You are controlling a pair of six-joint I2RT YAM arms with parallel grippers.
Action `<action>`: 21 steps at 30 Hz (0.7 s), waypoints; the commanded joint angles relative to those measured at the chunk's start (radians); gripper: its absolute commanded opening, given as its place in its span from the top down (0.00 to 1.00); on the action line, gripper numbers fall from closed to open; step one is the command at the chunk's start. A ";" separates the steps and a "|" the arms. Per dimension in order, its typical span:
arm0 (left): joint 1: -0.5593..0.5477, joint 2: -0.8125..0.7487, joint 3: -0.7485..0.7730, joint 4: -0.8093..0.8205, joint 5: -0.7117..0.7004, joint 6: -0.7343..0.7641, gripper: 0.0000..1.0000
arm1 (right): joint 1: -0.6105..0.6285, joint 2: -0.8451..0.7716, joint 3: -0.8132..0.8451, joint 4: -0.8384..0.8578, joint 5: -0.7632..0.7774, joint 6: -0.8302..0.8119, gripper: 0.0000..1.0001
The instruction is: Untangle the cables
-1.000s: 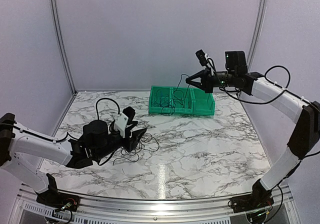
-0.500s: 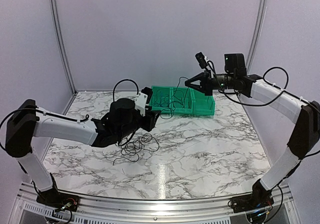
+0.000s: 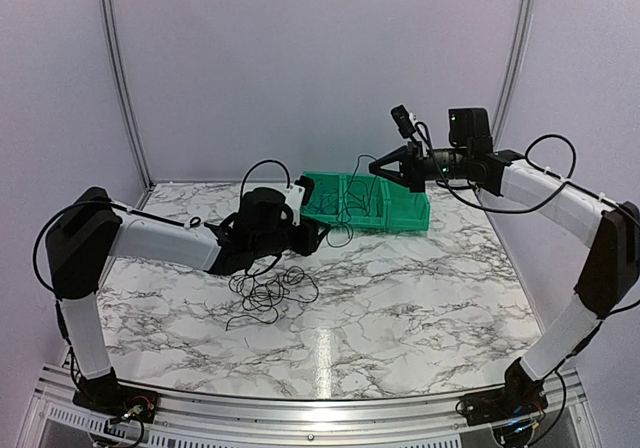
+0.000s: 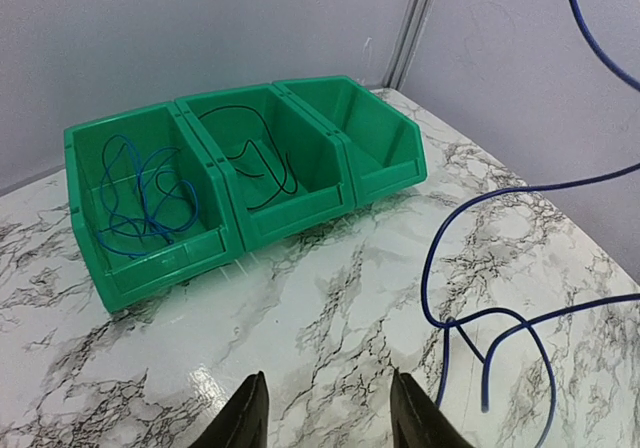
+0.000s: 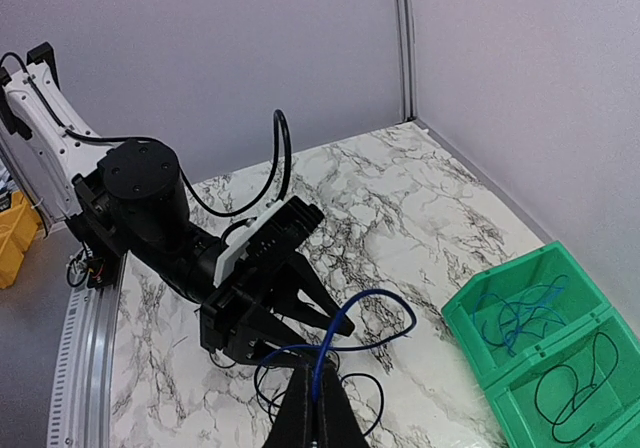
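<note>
A tangle of thin black cables [image 3: 266,292] lies on the marble table. My left gripper [image 3: 318,234] is open and empty, well above the table just in front of the green bins [image 3: 400,218]; its view [image 4: 328,420] shows bare marble between the fingers. My right gripper [image 3: 380,166] is shut on a dark-blue cable [image 3: 372,186] and holds it in the air above the bins. That cable loops down at the right of the left wrist view [image 4: 430,268] and sits between the right fingers [image 5: 318,408]. The left bin holds a blue cable [image 4: 145,193], the middle one a black cable [image 4: 262,158].
The three-compartment green bins [image 4: 290,218] stand at the back centre; the right compartment [image 4: 365,128] shows nothing inside. White walls enclose the table at back and sides. The left arm's thick black hose [image 3: 262,173] arches above its wrist.
My left arm has swung from the near left out toward the bins, leaving the black tangle behind it. My right gripper has shifted slightly with the blue cable.
</note>
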 commanded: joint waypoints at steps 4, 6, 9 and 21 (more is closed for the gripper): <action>0.005 0.002 0.015 -0.012 0.032 -0.054 0.58 | -0.001 0.012 0.003 0.024 -0.012 0.002 1.00; 0.004 -0.029 -0.011 -0.008 -0.016 -0.059 0.56 | -0.002 0.015 0.003 0.022 -0.010 -0.001 1.00; 0.004 -0.079 -0.055 -0.004 -0.063 -0.067 0.54 | -0.001 0.019 0.003 0.020 -0.008 -0.007 1.00; 0.003 -0.129 -0.131 0.055 0.037 -0.102 0.48 | 0.005 0.030 0.006 0.012 -0.002 -0.018 1.00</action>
